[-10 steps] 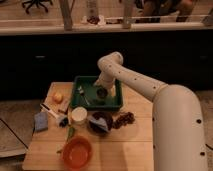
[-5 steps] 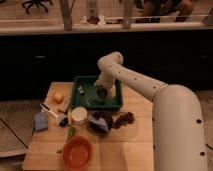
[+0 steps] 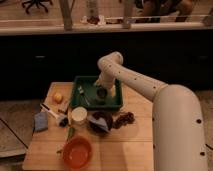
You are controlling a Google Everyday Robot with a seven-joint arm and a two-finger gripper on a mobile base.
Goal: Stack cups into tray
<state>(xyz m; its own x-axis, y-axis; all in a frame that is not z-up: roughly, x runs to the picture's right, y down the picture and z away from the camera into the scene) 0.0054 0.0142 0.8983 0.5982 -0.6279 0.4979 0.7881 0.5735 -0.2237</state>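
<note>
Nearest on the wooden desk (image 3: 125, 150) sits the orange bowl (image 3: 77, 151). Behind it lies a small green item (image 3: 70, 133), and to the left a blue-grey object (image 3: 41, 121). Further back stand the cream-white cup (image 3: 79, 115) and, to its right, the dark blue bowl (image 3: 100, 121), with a dark reddish cluster (image 3: 124, 119) just beside that bowl. A white-handled tool (image 3: 52, 112) lies left of the cream cup, and an orange fruit (image 3: 58, 97) sits near the desk's far left edge. Beyond the cup and bowl is the green tray (image 3: 117, 101). Inside it, the gripper (image 3: 101, 93) hangs over the tray's middle, right at a dark cup (image 3: 101, 94). Whether its fingers are clenched on that cup or released cannot be told. A small pale item (image 3: 81, 91) lies in the tray's left part.
</note>
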